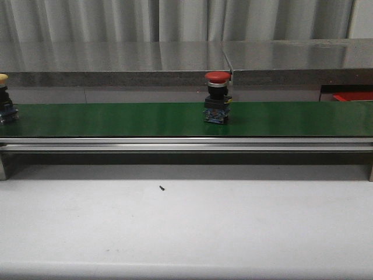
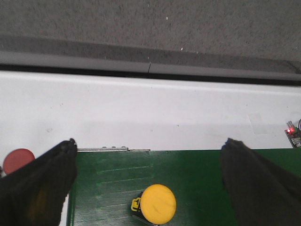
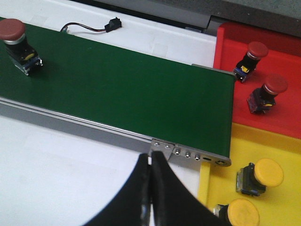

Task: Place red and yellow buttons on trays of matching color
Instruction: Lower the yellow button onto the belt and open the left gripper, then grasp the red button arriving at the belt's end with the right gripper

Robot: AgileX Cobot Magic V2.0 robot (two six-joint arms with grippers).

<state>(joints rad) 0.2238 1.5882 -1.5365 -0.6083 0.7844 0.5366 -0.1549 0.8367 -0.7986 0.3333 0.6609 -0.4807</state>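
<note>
A red button [image 1: 217, 98] stands upright mid-belt on the green conveyor belt [image 1: 145, 119]; it also shows in the right wrist view [image 3: 16, 44]. A yellow button [image 1: 4, 99] stands at the belt's far left end and shows in the left wrist view [image 2: 157, 203]. My left gripper [image 2: 148, 157] is open above the belt end, its jaws wide either side of the yellow button, not touching it. My right gripper [image 3: 151, 162] is shut and empty over the white table, near the belt's right end. The red tray [image 3: 277, 120] holds two red buttons. The yellow tray [image 3: 221, 181] holds two yellow buttons.
Another red button [image 2: 18, 160] lies off the belt's left end, beside the left finger. A small black speck [image 1: 161, 188] lies on the white table [image 1: 186, 227]. A stone ledge [image 1: 175, 58] runs behind the belt. A black connector with a wire [image 3: 110, 23] lies beyond the belt.
</note>
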